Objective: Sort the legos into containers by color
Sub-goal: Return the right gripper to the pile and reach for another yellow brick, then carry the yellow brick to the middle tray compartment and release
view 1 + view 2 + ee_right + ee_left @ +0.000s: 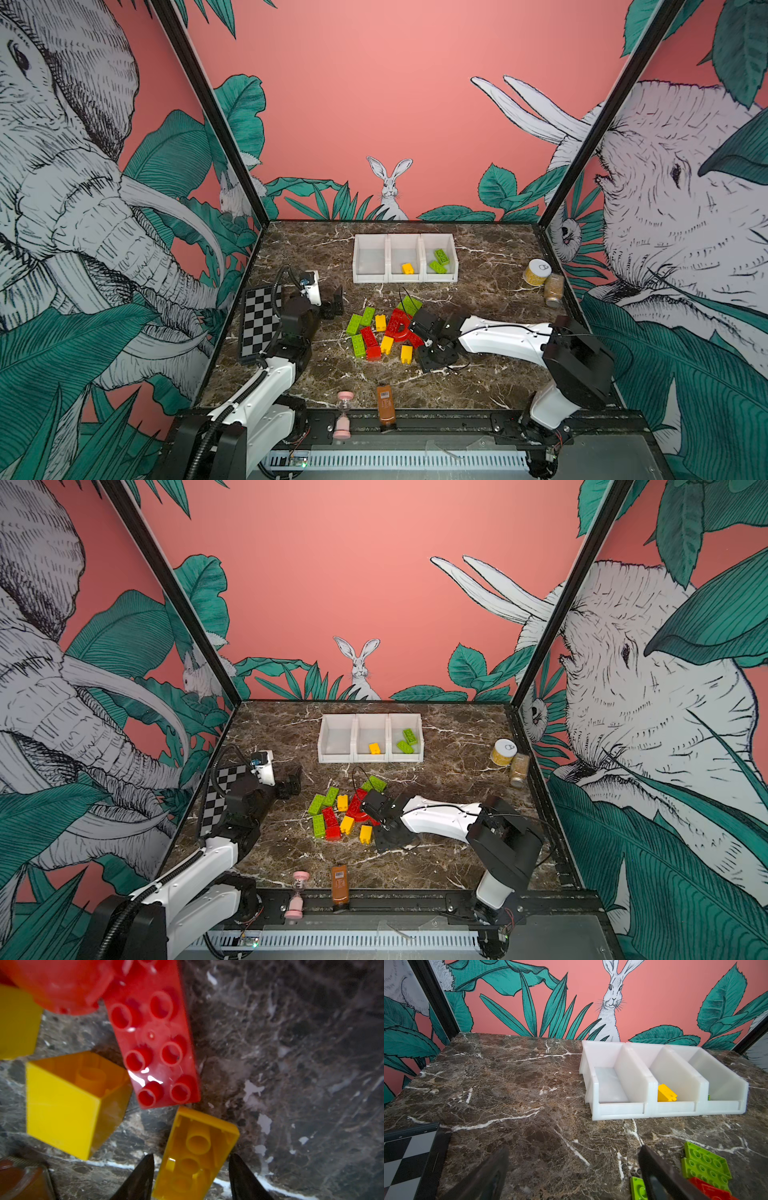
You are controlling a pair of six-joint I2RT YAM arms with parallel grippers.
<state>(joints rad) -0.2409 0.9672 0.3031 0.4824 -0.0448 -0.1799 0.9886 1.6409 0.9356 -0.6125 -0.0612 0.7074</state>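
A robot lab test booth. Printed jungle panels (374,104) enclose a marble counter (332,382) with a black mounting rail (436,417).

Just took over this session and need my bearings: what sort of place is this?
Likely a staged robot test booth, not a home: a marble-patterned tabletop boxed in by jungle-print wall panels on black frame posts, with a checkered board lying at the side.

left arm folded back, left gripper (574,1147) jaws spread wide; right arm stretched low, right gripper (191,1155) pointing down, jaws part-open.
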